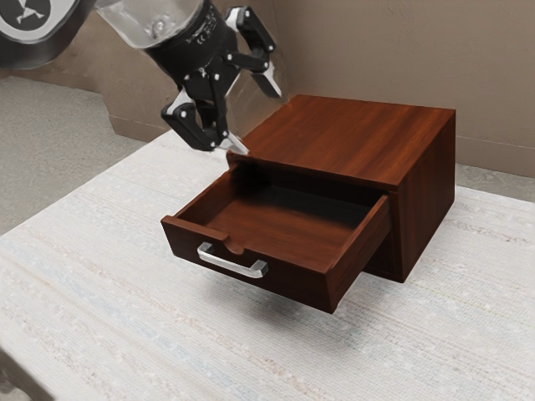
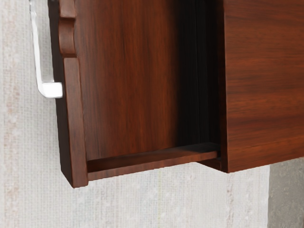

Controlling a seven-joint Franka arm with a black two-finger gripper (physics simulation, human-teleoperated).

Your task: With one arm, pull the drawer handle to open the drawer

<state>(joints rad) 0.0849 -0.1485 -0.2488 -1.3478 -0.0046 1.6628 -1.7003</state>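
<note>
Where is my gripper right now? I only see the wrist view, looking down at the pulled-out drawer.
Observer: The gripper hangs by the cabinet's top corner at the exterior view's left, well up and back from the handle.
Operator: Is it holding anything?
Observer: No, its fingers are spread with nothing between them.
Operator: I see just one end of the handle. What's the rest like?
Observer: It is a silver bar fixed at both ends, in the middle of the drawer's front.

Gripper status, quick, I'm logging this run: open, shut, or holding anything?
Black two-finger gripper: open, holding nothing, clear of the silver drawer handle.
</note>
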